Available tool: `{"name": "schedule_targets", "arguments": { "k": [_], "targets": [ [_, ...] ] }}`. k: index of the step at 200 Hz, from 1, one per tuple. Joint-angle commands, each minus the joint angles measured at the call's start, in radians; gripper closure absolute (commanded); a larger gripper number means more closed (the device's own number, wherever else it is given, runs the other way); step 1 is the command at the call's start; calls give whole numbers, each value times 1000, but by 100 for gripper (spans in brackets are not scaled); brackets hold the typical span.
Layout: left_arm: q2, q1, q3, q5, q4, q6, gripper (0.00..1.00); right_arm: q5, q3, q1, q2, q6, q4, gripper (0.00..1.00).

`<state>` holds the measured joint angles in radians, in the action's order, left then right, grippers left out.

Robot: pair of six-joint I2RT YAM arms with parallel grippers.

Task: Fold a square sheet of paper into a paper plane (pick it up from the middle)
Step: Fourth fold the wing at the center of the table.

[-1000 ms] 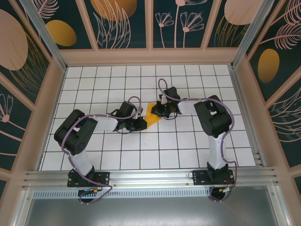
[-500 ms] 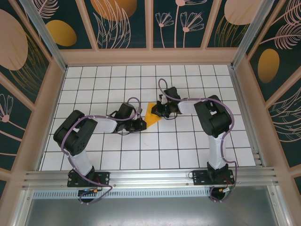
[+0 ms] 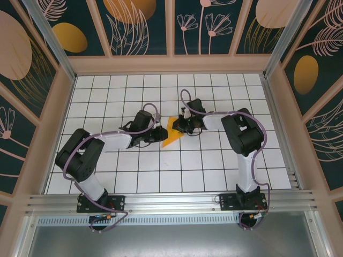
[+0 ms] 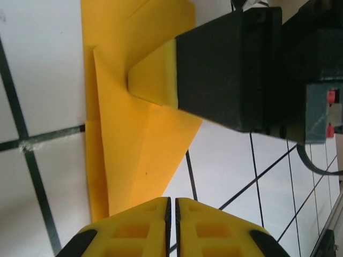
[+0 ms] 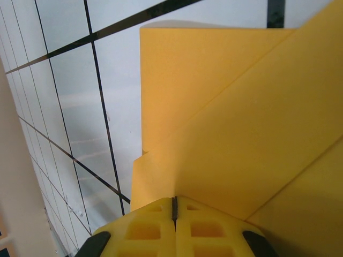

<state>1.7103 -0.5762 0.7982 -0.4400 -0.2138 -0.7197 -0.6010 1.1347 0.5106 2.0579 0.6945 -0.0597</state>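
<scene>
The biggest thing is the table [image 3: 203, 171], white with dark lines that make squares. Around it stand dark walls [image 3: 142, 32] painted with flowers and leaves. Two black arms are fixed at the near edge. The left arm [image 3: 86, 155] bends in toward the middle. The right arm [image 3: 244, 136] reaches in from the other side, so the two almost meet.

Between them lies the paper [image 3: 171, 136]. It is orange-yellow and folded into a pointed shape (a bit like a slice of pizza). It lies on the white squares in the middle of the table, with its point toward the near left. From the left wrist, the paper [image 4: 134, 150] shows flaps laid over each other and a sharp crease running down it.

The left gripper [image 3: 159, 134] is at the left edge of the paper. From its own camera, the left gripper [image 4: 172, 202] has yellow jaws pushed nearly together, with just a thin dark slit between them. The paper's edge runs under them, and I cannot tell if they pinch it.

The right gripper [image 3: 180, 127] is at the paper's far right side. From the left wrist, the right gripper [image 4: 153, 75] rests its yellow end on top of the paper. From its own camera, the right gripper [image 5: 174, 201] has jaws pressed tight together, and the paper [image 5: 225, 123] comes right up to them.
</scene>
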Motion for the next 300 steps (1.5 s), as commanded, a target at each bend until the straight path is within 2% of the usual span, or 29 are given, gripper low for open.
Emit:
{"name": "schedule_targets", "arguments": {
  "k": [1, 60, 123, 171, 270, 300],
  "targets": [
    [65, -3, 19, -9, -8, -24, 86, 178, -52, 8, 139, -6, 139, 100],
    [79, -3, -30, -34, 42, -11, 89, 180, -44, 8, 139, -11, 150, 100],
    [91, -3, -37, 4, 126, 37, 89, 183, -39, 8, 140, -10, 157, 100],
    [19, -3, -14, -54, 38, 23, 88, 182, -45, 8, 142, -6, 153, 100],
    [73, -3, -104, -23, 91, 40, 98, 167, -42, 8, 125, -16, 139, 100],
    [92, -3, -131, 4, 101, 45, 100, 109, -5, 9, 80, -37, 97, 100]
  ]
}}
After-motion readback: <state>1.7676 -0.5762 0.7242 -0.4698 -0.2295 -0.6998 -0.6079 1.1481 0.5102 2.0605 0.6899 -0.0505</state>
